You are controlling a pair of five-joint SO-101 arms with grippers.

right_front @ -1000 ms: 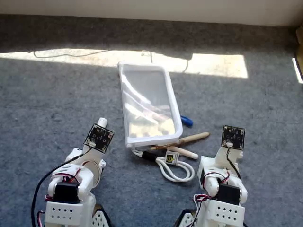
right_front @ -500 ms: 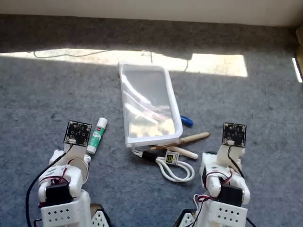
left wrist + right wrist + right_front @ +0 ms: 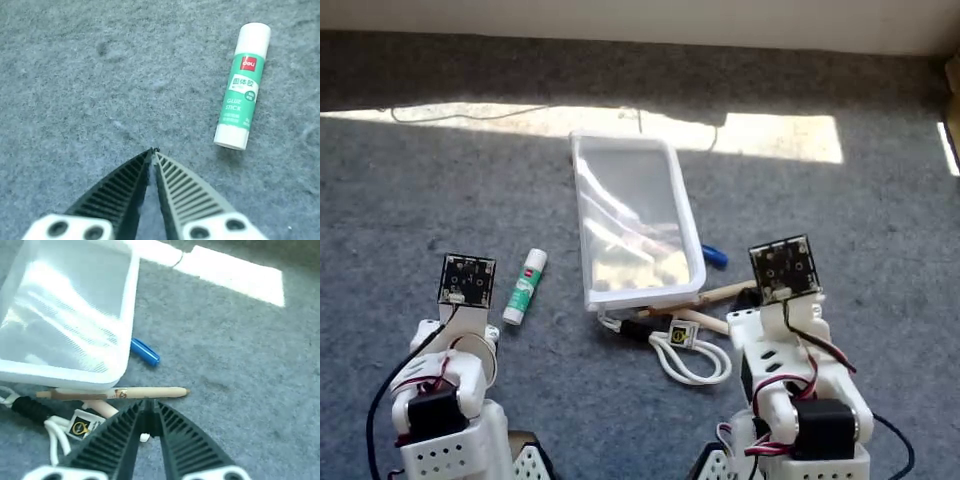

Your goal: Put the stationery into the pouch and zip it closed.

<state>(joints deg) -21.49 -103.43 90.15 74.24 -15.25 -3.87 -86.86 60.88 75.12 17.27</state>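
The left arm has drawn back toward the near left corner and uncovered the glue stick (image 3: 525, 287), while the right arm has swung in toward the pile at the pouch's near end. The left claw (image 3: 152, 151) is closed with nothing in it, its tip hanging over bare carpet (image 3: 410, 200) just short of the glue stick. The right claw (image 3: 149, 404) is also pinched shut and empty, right above the wooden pen (image 3: 120, 393).

On progress, I'd say barely started. The clear pouch (image 3: 635, 215) lies mid-carpet, running from the far side toward the arms. There are pale shapes inside that I can't make out, and I can't tell whether the zip is open. Everything else sits outside. That's the glue stick to its left, the wooden pen tight against its near edge, a blue cap (image 3: 145, 351) by its right edge, a cream stick (image 3: 705, 320) and a white cord (image 3: 695, 365) just nearer. All of that is left to load, then the zip.

Room to work looks generous on the left, with open carpet all round the glue stick. The right is cramped, since pen, stick and cord crowd together against the pouch rim.
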